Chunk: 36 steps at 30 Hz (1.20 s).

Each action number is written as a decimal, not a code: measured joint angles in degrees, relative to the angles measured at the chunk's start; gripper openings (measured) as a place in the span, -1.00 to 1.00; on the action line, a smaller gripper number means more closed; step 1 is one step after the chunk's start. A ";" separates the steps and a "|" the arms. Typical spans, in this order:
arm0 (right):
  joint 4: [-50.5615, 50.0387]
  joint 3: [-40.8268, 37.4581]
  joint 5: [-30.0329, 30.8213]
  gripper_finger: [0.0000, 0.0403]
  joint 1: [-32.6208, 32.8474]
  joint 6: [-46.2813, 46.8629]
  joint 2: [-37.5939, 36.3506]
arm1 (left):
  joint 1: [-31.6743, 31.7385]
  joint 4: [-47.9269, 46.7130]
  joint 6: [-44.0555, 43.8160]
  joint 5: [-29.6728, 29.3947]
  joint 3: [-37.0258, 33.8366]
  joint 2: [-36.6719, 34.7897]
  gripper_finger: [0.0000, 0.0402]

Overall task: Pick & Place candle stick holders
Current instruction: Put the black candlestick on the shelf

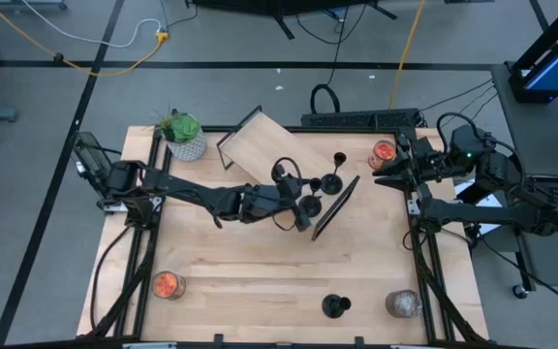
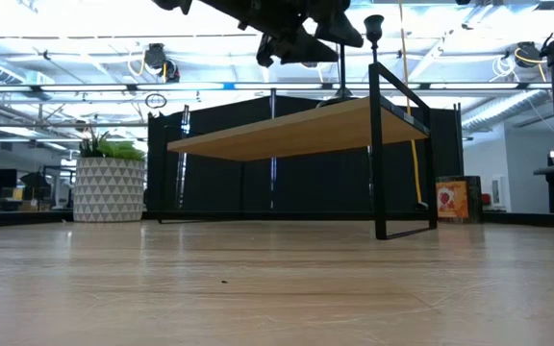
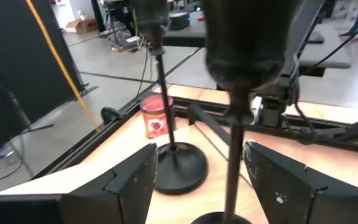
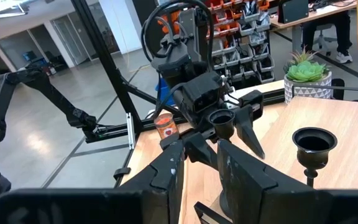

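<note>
Two black candle stick holders stand by their disc bases on a small wooden shelf (image 1: 260,145) at mid-table. The nearer holder (image 3: 232,143) has its stem between the fingers of my left gripper (image 3: 199,151), which is open with a gap showing on both sides of the stem. The other holder (image 3: 166,124) stands just beyond it. A third holder (image 1: 335,306) stands alone by the table's near edge. My right gripper (image 4: 201,155) hovers at the table's right side, with its fingers slightly apart and nothing between them.
A potted plant (image 1: 184,136) stands at the far left. Red jars sit at the far right (image 1: 384,153) and near left (image 1: 167,285), and a grey jar (image 1: 403,303) sits near right. The shelf's black frame (image 1: 337,208) juts toward the right arm.
</note>
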 joint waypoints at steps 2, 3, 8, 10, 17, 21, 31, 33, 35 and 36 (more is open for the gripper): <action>0.00 0.00 0.00 -0.56 -0.01 0.00 0.00 | -0.05 -1.81 -0.24 -0.93 0.01 -0.82 0.29; 0.00 0.00 0.00 -0.56 0.01 0.00 0.02 | -0.08 -2.13 -0.41 -1.00 0.00 -1.27 0.31; -0.02 0.00 0.00 -0.56 -0.01 0.00 0.02 | -0.35 -7.86 -1.16 -0.92 0.01 -4.28 0.39; -0.02 0.00 -0.02 -0.56 -0.01 0.02 0.00 | -0.75 -12.91 -2.95 -0.58 0.01 -5.72 0.40; -0.12 0.00 -0.01 -0.56 -0.01 0.00 0.00 | -3.91 -29.15 -16.92 3.02 0.01 -10.92 0.41; -0.59 0.00 0.00 -0.56 0.01 1.72 0.00 | -6.22 -32.11 -22.48 3.07 0.01 -12.55 0.41; 0.05 0.00 -4.13 -0.56 1.58 3.65 1.80 | -8.61 -43.36 -35.22 5.56 -0.02 -12.51 0.41; 0.68 0.00 -5.93 -0.56 3.46 2.46 2.59 | -8.77 -45.19 -36.98 5.08 -0.02 -12.52 0.41; 0.89 0.00 -5.94 -0.56 6.14 1.29 3.51 | -9.25 -46.63 -38.16 3.47 -0.02 -12.52 0.41; 0.85 0.00 -5.71 -0.56 7.60 0.79 3.96 | -9.51 -47.50 -38.61 2.71 -0.02 -12.52 0.41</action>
